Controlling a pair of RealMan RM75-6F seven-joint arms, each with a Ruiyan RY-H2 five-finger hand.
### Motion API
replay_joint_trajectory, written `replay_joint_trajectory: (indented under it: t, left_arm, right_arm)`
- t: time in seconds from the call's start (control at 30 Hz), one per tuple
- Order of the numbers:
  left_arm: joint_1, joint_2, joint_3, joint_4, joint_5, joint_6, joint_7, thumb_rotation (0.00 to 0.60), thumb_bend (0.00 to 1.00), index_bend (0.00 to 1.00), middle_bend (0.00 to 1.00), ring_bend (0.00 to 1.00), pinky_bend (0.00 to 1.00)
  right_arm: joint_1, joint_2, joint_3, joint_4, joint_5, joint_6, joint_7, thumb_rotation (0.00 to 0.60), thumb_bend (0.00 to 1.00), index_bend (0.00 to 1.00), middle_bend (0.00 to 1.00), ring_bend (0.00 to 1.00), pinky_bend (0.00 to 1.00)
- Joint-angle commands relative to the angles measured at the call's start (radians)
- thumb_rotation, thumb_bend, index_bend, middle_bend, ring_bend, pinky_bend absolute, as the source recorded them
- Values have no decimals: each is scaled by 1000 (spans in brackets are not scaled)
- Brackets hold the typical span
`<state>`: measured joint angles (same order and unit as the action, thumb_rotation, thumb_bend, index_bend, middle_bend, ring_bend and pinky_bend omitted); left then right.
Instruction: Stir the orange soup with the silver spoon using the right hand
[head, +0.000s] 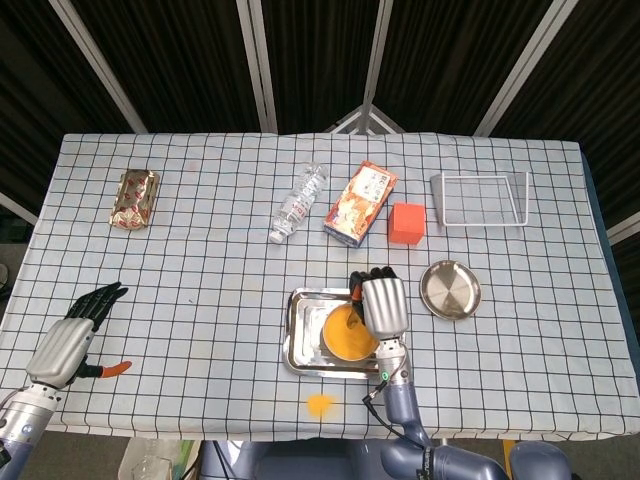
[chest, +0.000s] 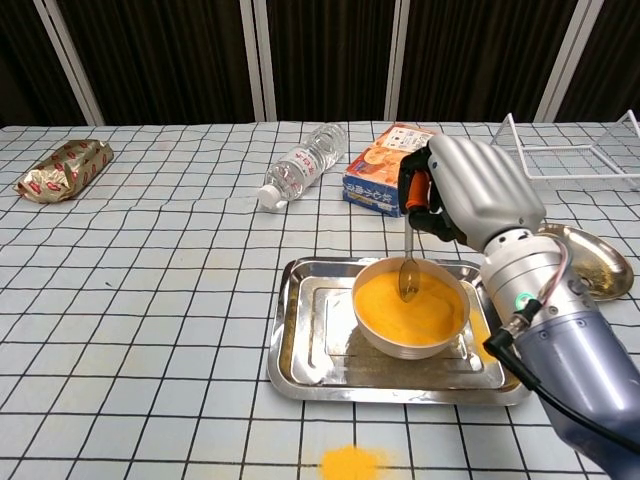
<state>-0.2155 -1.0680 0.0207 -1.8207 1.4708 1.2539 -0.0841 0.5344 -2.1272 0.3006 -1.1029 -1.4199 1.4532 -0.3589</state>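
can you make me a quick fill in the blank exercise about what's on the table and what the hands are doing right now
1. The right hand holds the silver spoon over a bowl of ____ soup.
2. The bowl stands inside a metal ____.
3. The clear plastic bottle lies on its ____.
4. The left hand holds ____.

Missing words: orange; tray; side; nothing

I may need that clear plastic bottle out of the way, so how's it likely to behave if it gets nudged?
The plastic bottle lies on its side on the checked cloth, so a push would probably roll it. It looks clear and perhaps empty, so likely light. Its thin ribbed walls may dent under a firm grip.
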Motion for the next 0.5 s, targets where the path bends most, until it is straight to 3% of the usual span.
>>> replay_joint_trajectory:
  t: [0.03, 0.5]
  left_arm:
    - [0, 0, 0, -1, 0, 1, 2, 600, 22, 0, 0, 0, 0]
    - [3, -5, 1, -4, 0, 5, 18, 600, 22, 0, 0, 0, 0]
  right_arm:
    - [-11, 6, -12, -3, -2, 8, 8, 600, 777, 966, 740, 580, 484]
    - [-70, 49, -80, -58, -29, 49, 23, 600, 779, 971, 742, 580, 484]
